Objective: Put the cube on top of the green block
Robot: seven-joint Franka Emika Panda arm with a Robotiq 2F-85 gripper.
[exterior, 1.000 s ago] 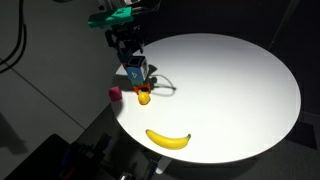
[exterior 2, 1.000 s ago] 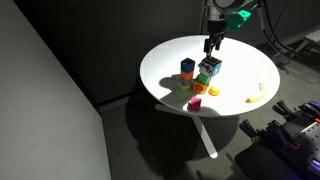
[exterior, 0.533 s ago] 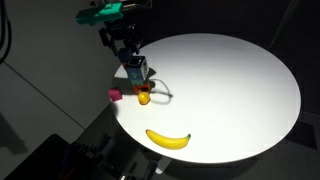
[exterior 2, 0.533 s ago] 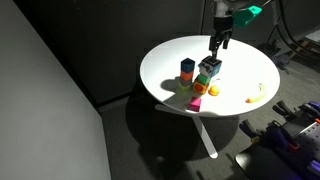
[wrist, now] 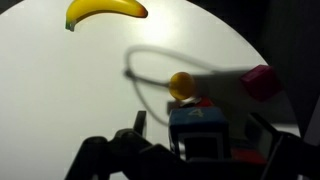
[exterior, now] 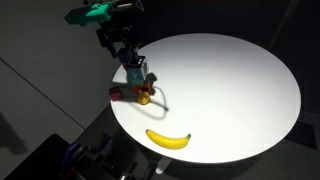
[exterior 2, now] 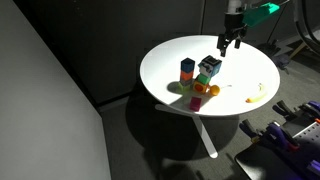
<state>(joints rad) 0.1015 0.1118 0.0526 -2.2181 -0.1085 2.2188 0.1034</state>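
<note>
The dark cube (exterior 2: 209, 67) with light panels stands on the small green block (exterior 2: 203, 81) near the table's edge, and no finger touches it. It also shows in an exterior view (exterior: 137, 71) and in the wrist view (wrist: 200, 128), where it hides the green block. My gripper (exterior 2: 230, 43) is open and empty, above and to one side of the cube. In the wrist view its two fingers (wrist: 200, 140) stand wide apart on either side of the cube. It also shows in an exterior view (exterior: 124, 52).
A blue block (exterior 2: 187, 68) stands next to the stack. An orange ball (exterior 2: 212, 90) and a pink-red block (exterior 2: 196, 102) lie close by. A banana (exterior: 168, 138) lies near the round white table's (exterior: 230, 80) edge.
My gripper has lifted up and away from the cube. The cube has stayed in place on the green block.
</note>
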